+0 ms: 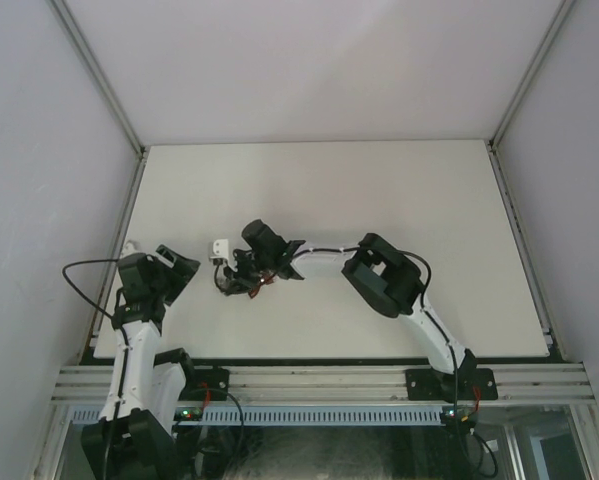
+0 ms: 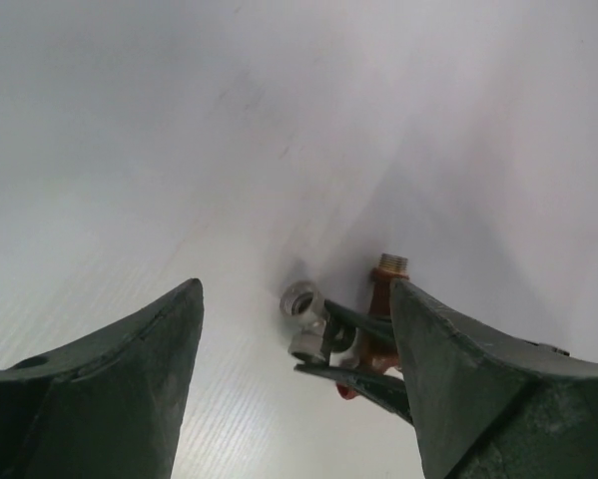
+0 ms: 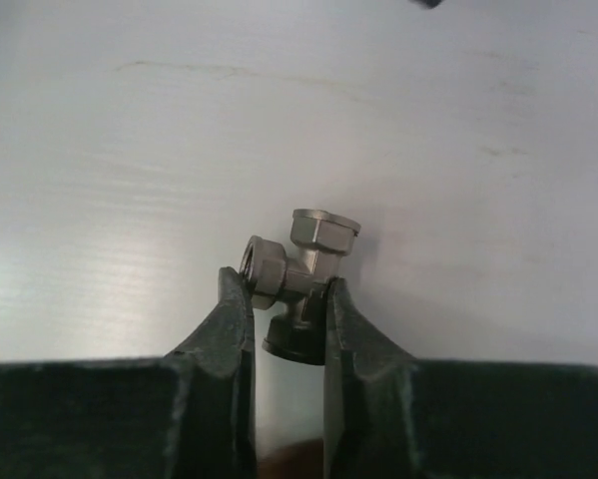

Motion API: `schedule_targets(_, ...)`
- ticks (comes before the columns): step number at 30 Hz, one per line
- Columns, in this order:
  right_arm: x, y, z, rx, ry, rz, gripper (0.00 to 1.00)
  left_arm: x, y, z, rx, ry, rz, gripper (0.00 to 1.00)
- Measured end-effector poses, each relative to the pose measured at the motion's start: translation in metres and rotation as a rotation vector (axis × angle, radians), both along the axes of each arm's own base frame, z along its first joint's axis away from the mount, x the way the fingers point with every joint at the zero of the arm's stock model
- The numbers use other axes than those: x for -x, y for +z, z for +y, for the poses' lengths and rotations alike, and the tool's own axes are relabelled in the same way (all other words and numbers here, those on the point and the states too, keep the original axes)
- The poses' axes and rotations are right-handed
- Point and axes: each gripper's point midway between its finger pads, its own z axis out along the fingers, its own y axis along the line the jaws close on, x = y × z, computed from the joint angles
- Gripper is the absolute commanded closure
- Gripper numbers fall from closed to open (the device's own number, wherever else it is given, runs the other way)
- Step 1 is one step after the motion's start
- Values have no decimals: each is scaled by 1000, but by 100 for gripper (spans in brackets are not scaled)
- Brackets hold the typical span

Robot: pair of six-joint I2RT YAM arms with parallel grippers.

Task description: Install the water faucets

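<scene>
silver metal fitting (image 3: 303,249) inside the right gripper (image 3: 284,289)

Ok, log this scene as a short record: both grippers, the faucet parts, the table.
left gripper: open, empty, facing the parts
right gripper: shut on the fitting
fitting: silver, angled, pinched between the right fingers, above the table
tap: red-brown, threaded end up, right beside the fitting; cannot tell if joined
table: white
</scene>
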Motion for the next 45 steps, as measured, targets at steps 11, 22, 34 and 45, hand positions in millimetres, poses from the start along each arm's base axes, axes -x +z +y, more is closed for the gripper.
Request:
schedule_targets(11,26,90,-60,-125,-81,-139,100,-16,49,-46,130,-242,-222,10)
schedule_targets(22,37,147,-111,-203,-113,-390,100,18,89,-129,307,-639,-331,10)
schedule_targets(34,51,157,-113,-198,-86,-481,100,37,112,-153,364,-752,-390,0)
schedule_targets(45,54,164,-112,-201,-77,-531,100,42,114,-157,372,-785,-393,11)
